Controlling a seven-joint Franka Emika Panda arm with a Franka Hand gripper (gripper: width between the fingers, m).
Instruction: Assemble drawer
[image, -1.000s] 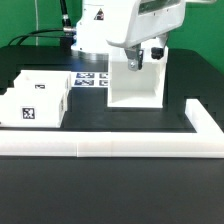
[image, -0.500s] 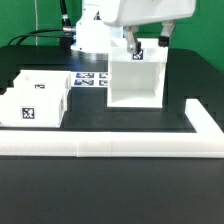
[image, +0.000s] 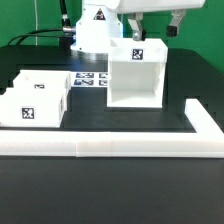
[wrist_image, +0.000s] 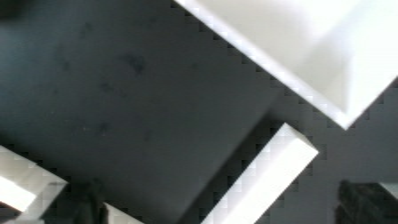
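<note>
The white boxy casing (image: 135, 76) stands upright on the black table with its open side facing the camera and a tag on its top edge. Two white tagged trays (image: 35, 97) lie stacked side by side at the exterior view's left. My gripper (image: 156, 28) hangs above the casing's top, apart from it, open and empty. In the wrist view my gripper (wrist_image: 210, 208) shows dark fingertips (wrist_image: 366, 202) at the frame's edge with nothing between them. A white corner of the casing (wrist_image: 302, 45) is in that view too.
The marker board (image: 90, 80) lies behind the trays, beside the casing. The long low white L-shaped wall (image: 110, 148) runs along the front and turns back at the exterior view's right. A white strip (wrist_image: 276, 180) crosses the wrist view.
My gripper has risen from the casing's top edge to just above it and shifted to the exterior view's right. The casing stays in place.
</note>
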